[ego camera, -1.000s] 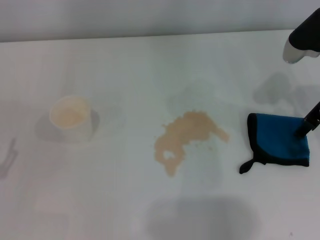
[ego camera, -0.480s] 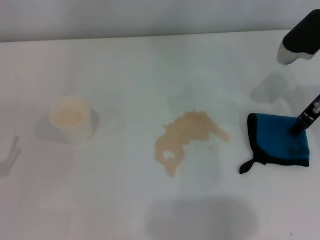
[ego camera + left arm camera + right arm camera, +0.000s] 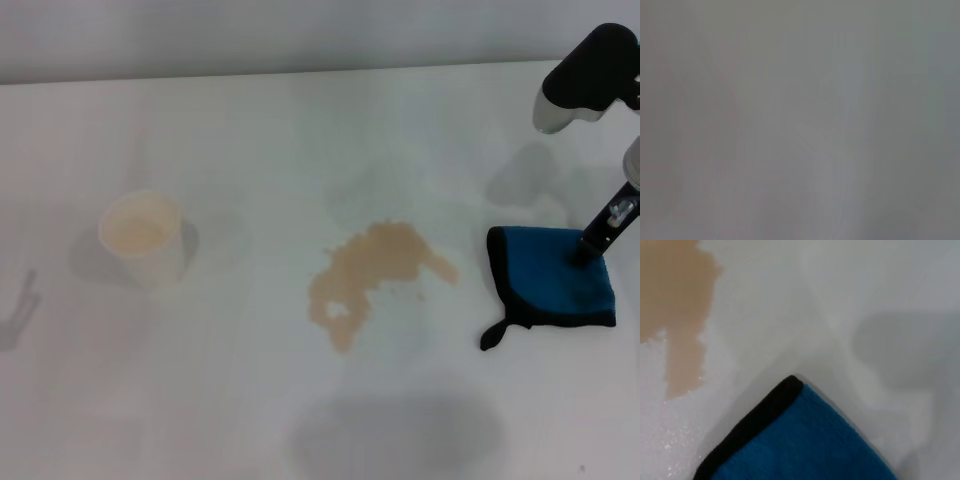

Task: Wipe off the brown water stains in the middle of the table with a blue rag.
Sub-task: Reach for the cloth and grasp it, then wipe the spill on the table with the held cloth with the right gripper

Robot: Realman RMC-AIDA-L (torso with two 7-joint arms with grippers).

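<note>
The brown water stains (image 3: 372, 268) spread as a tan blotch in the middle of the white table (image 3: 240, 390). To their right lies the blue rag (image 3: 545, 278), black-edged, with its loop tab pointing toward the front. My right gripper (image 3: 590, 246) comes down from the far right, and a dark finger touches the rag's far right part. The right wrist view shows a corner of the blue rag (image 3: 805, 445) and an edge of the stains (image 3: 677, 305), with bare table between them. My left gripper is out of view; its wrist view is plain grey.
A white paper cup (image 3: 145, 238) with pale liquid stands on the left side of the table. The table's far edge (image 3: 300, 72) runs along the top of the head view. A faint shadow lies at the left edge.
My right arm has moved left over the rag. The rag's near-left edge has shifted slightly left toward the stains. The stains and cup are unchanged.
</note>
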